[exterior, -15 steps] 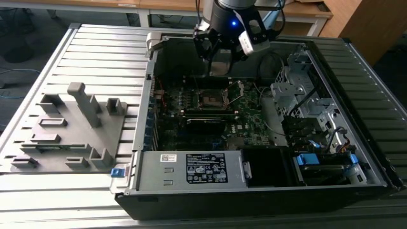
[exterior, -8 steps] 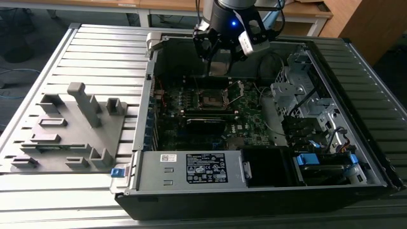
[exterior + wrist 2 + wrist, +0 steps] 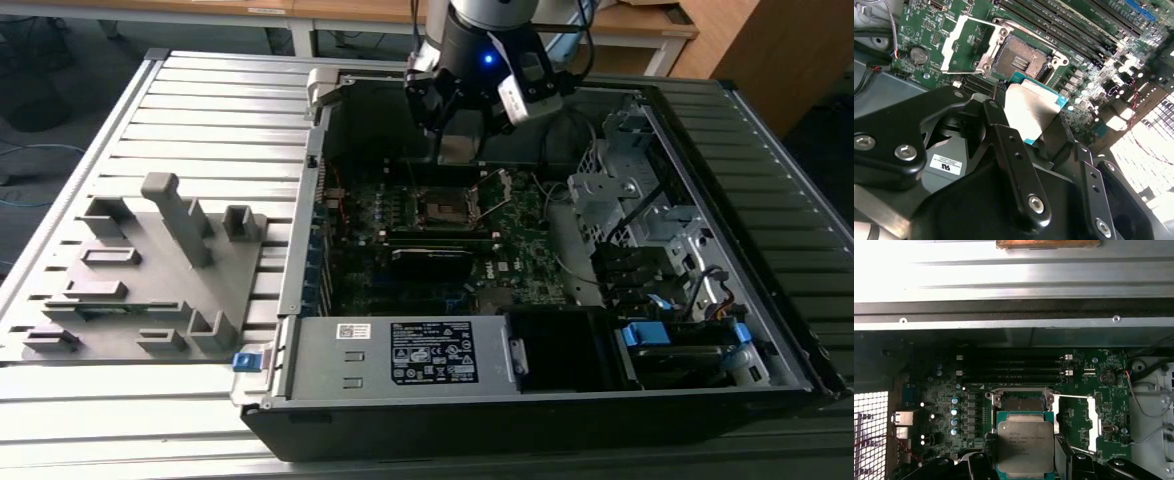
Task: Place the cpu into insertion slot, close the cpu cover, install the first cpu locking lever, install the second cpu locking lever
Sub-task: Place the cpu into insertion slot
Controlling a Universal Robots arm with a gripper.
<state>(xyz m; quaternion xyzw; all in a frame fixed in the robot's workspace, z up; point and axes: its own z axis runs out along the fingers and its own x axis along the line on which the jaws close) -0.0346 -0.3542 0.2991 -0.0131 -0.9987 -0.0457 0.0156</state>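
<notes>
My gripper [image 3: 458, 150] hangs over the open computer case, shut on the cpu [image 3: 1024, 446], a silver-topped square chip on a green base. In both wrist views the black fingers [image 3: 1000, 131] clamp two opposite edges of the chip [image 3: 1030, 111]. The insertion slot [image 3: 1022, 401] lies just beyond the chip, its dark recessed centre [image 3: 1021, 60] bare, and shows on the motherboard [image 3: 441, 208] below the gripper. The cpu cover [image 3: 1090, 422] stands swung open beside the slot [image 3: 960, 41]. A thin wire locking lever [image 3: 1074, 398] is raised along the cover's edge.
Long black memory sticks [image 3: 1014, 371] lie behind the slot. The case wall [image 3: 1014, 322] rises beyond them. A labelled power supply [image 3: 427, 352] and a drive cage [image 3: 641, 205] fill the case's near and right parts. A grey fixture plate [image 3: 147, 265] sits on the exterior view's left.
</notes>
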